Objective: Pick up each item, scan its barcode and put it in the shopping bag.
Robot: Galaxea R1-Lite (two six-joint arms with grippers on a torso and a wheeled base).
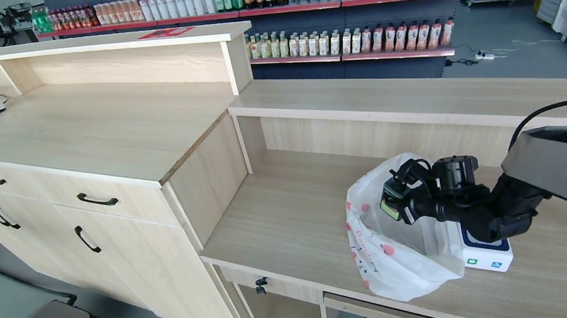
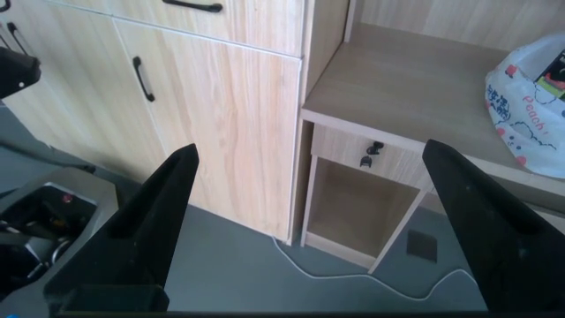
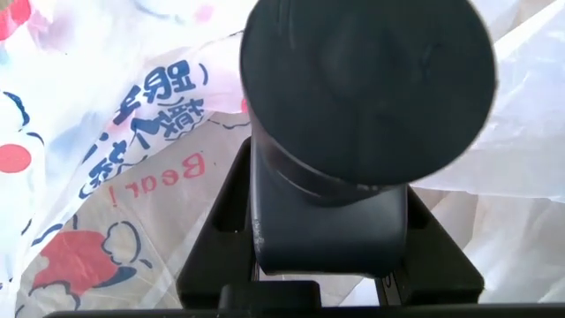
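Right gripper (image 1: pixel 400 198) was clamped on dark cylinder (image 3: pixel 366 88) at shopping bag (image 1: pixel 393 261) mouth, right side; left gripper (image 2: pixel 309 221) hung wide open lol.

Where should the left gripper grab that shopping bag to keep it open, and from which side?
Probably pinch the raised rim of the shopping bag on its left, coming from the robot's left: the thin plastic stands up there, and the right gripper, holding a dark cylinder, fills the other side.

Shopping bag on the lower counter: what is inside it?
The right gripper holds a dark cylindrical item at the open mouth of the shopping bag. Its bottom is hidden by the plastic.
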